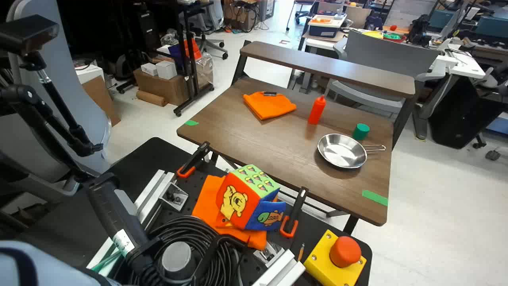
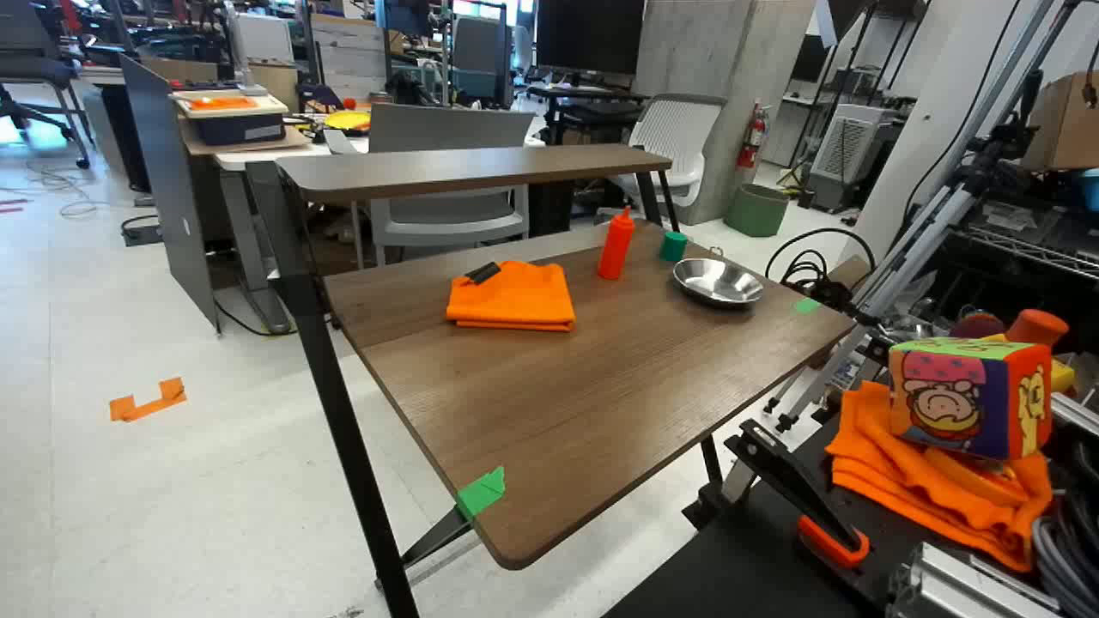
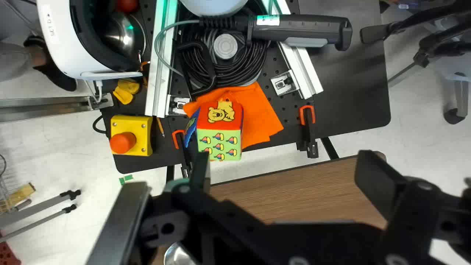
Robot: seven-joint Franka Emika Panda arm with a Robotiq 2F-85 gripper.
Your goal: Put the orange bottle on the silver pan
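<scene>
The orange bottle (image 1: 316,111) stands upright on the brown table, and it also shows in an exterior view (image 2: 616,247). The silver pan (image 1: 339,153) lies on the same table near the bottle, with its wire handle pointing away; it also shows in an exterior view (image 2: 718,281). Bottle and pan are apart, and the pan holds nothing. My gripper (image 3: 285,173) is open and empty in the wrist view, with bare table wood showing between the fingers. It is out of view in both exterior views. A shiny piece, apparently the pan (image 3: 180,255), shows at the wrist view's lower edge. The bottle is hidden there.
A green cylinder (image 1: 361,131) stands beside the pan. A folded orange cloth (image 1: 270,106) with a black item lies on the table. A raised shelf (image 1: 325,67) runs along one edge. A toy cube (image 1: 250,198) and a red button box (image 1: 337,258) sit on the black base.
</scene>
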